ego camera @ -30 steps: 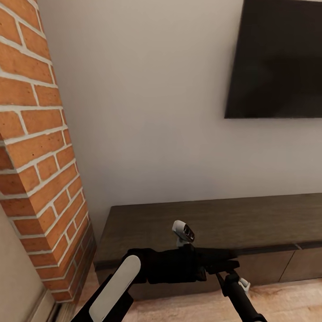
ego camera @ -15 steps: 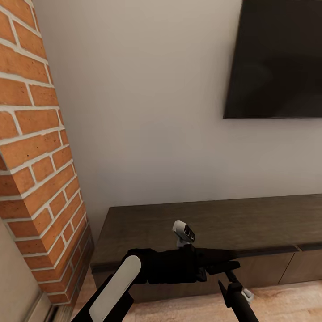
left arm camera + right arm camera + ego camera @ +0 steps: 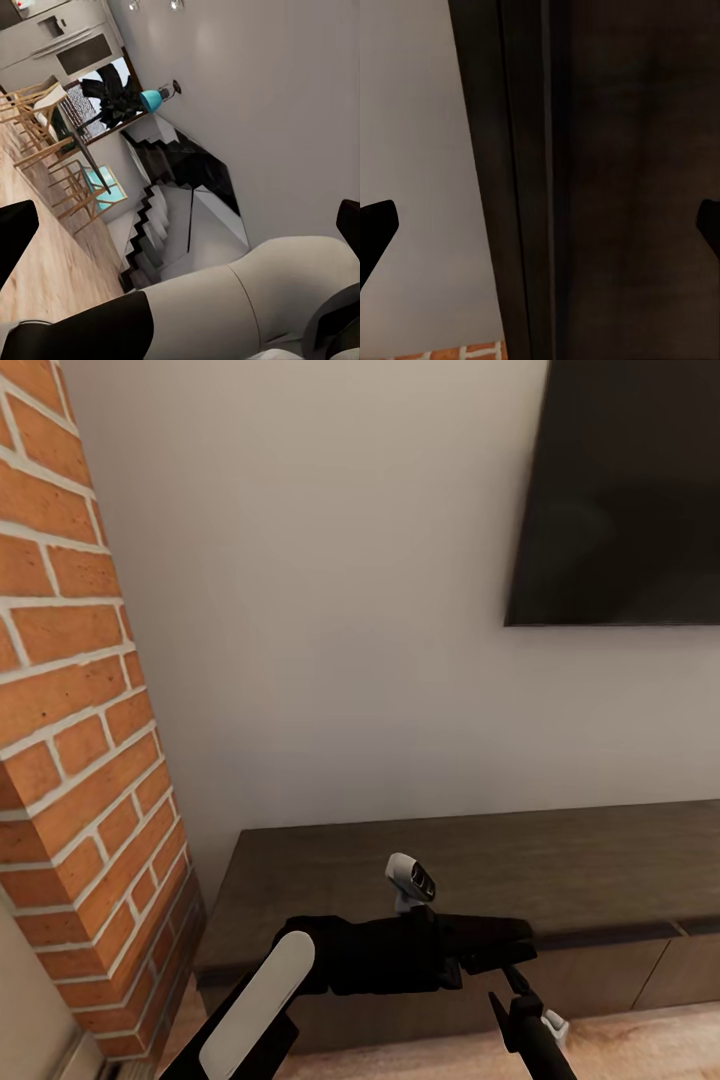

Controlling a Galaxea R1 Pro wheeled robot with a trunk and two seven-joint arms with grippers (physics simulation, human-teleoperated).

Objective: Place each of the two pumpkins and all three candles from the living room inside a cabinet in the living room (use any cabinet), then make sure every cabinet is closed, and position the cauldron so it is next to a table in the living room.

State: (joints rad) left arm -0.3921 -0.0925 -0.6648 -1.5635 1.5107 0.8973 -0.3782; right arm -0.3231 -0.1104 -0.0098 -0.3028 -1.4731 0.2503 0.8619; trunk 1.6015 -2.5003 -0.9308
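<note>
The cabinet [image 3: 480, 860] is a long low dark-brown unit against the white wall, and the drawer fronts [image 3: 600, 960] that I can see are shut. The right wrist view looks along its top edge [image 3: 622, 187] toward the wall. My two arms are folded low in front of it, the left arm [image 3: 260, 1000] with a white panel and the right arm [image 3: 530, 1030] beside it. The left gripper [image 3: 180, 225] is open and holds nothing. The right gripper [image 3: 540, 225] is open and holds nothing. Pumpkins, candles, cauldron and table are out of view.
A red brick column [image 3: 80, 740] stands close at the left, beside the cabinet's end. A black TV [image 3: 620, 490] hangs on the wall above the cabinet. The left wrist view faces a staircase [image 3: 165, 210], wooden chairs [image 3: 45, 120] and wood floor.
The whole picture has shifted slightly: the camera has moved a little closer to the wall. My right arm sits slightly lower in the view than a second ago.
</note>
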